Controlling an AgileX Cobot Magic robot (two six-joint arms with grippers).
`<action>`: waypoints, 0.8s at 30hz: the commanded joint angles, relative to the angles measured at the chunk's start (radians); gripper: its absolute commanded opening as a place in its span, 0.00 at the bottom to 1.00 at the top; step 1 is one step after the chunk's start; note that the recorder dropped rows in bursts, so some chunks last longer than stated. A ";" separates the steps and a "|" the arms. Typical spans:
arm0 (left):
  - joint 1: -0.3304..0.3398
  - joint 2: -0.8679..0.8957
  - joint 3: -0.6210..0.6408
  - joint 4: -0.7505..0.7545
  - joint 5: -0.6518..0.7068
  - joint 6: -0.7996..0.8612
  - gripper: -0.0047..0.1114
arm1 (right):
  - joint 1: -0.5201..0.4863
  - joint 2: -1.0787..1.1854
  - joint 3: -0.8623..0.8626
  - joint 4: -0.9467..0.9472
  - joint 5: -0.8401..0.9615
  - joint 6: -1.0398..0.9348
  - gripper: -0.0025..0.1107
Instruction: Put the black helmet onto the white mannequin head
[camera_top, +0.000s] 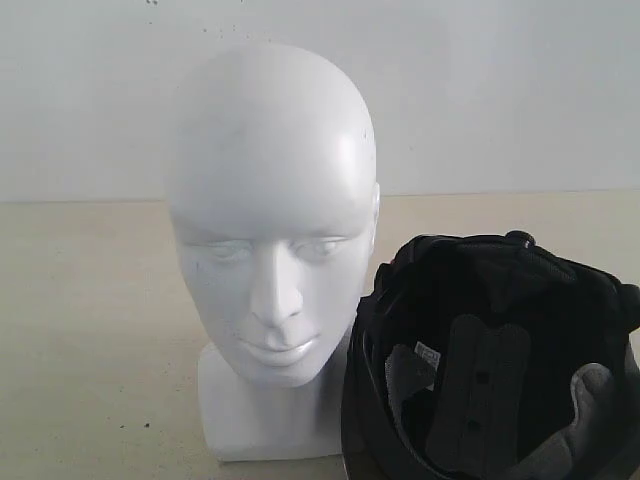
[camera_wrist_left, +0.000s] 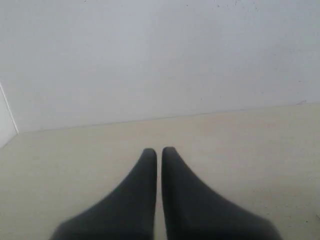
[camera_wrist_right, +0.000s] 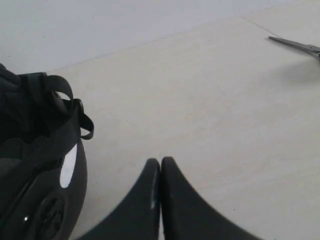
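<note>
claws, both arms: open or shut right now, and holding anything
left claw: closed, holding nothing
right claw: closed, holding nothing, clear of the helmet

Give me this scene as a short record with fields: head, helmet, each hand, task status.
white mannequin head: upright on the table, nothing on it, face toward the exterior camera
black helmet: on the table beside the head, padded lining showing; close to the head's base, contact unclear
left hand: shut, empty, above the table
right hand: shut, empty, near the helmet, not touching it
task status: helmet not yet on the head
</note>
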 joint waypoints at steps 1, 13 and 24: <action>-0.003 -0.003 0.004 -0.007 -0.003 0.003 0.08 | 0.003 -0.005 -0.001 -0.009 -0.004 -0.014 0.02; -0.003 -0.003 0.004 -0.007 -0.003 0.003 0.08 | 0.003 -0.005 -0.001 -0.009 -0.155 -0.014 0.02; -0.003 -0.003 0.004 -0.007 -0.003 0.003 0.08 | 0.003 -0.005 -0.001 -0.009 -0.728 -0.014 0.02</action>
